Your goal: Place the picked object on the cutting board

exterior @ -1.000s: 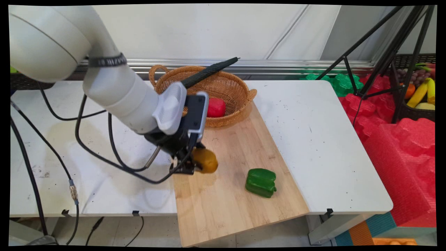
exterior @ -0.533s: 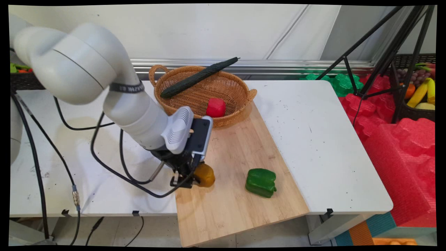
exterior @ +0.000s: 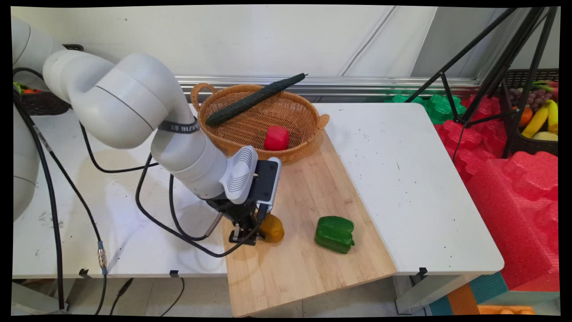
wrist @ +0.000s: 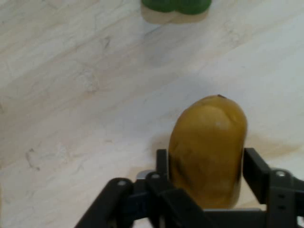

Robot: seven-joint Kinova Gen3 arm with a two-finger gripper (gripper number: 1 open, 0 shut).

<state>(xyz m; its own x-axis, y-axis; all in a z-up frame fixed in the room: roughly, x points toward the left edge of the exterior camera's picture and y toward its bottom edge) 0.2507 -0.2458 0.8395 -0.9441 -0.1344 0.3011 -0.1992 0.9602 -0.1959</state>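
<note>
My gripper point(exterior: 250, 236) is shut on a yellow-brown pepper point(exterior: 272, 228), low over the left part of the wooden cutting board point(exterior: 308, 197). In the hand view the yellow pepper point(wrist: 207, 149) sits squeezed between the two black fingers point(wrist: 162, 166), just above or touching the board point(wrist: 85, 85); which of the two I cannot tell. A green bell pepper point(exterior: 334, 234) lies on the board a short way to the right, and its edge point(wrist: 176, 4) shows at the top of the hand view.
A wicker basket point(exterior: 308, 118) stands at the board's far end with a red pepper point(exterior: 276, 137) inside and a long dark cucumber point(exterior: 254, 99) across its rim. Black cables point(exterior: 174, 223) hang from the arm over the table's left. A tripod point(exterior: 487, 67) and red foam point(exterior: 514, 188) stand right.
The arm has carried the yellow pepper down and toward the near side of the board, a little to the right. The basket is now uncovered. The green pepper has not moved.
</note>
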